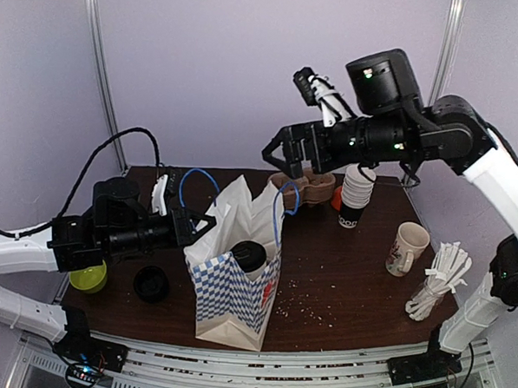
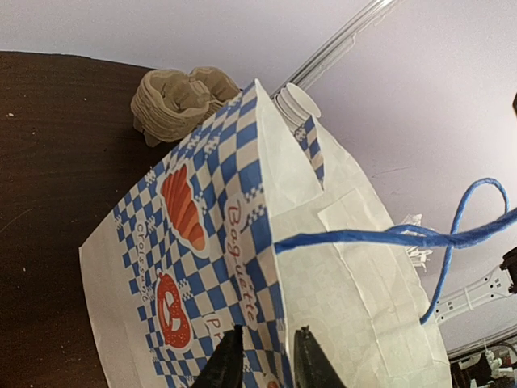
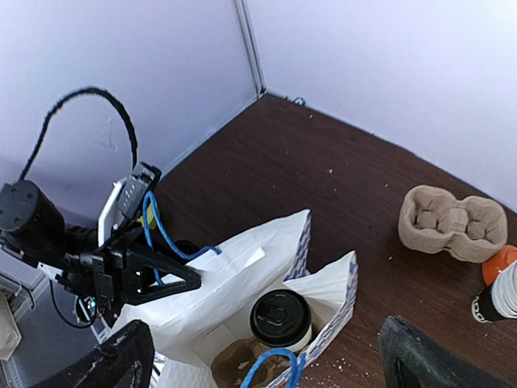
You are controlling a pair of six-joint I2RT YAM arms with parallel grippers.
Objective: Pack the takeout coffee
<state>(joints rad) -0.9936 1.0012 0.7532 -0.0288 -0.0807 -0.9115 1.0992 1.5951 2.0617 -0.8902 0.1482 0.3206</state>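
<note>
Takeout coffee (image 3: 280, 319) – black lid up – stands upright inside the blue-checked paper bag (image 1: 227, 297), near the middle of the dark table (image 1: 350, 286). The left gripper (image 2: 268, 360) reaches in level from the left; its jaws stand narrowly apart with the bag's rim between them, and whether they pinch the paper cannot be told. The right gripper (image 1: 278, 160) hangs above and to the right of the bag, jaws spread wide and holding nothing. Behind the bag lie pulp cup carriers (image 1: 307, 186) – beside them a stack of lidless cups (image 1: 354, 195).
</note>
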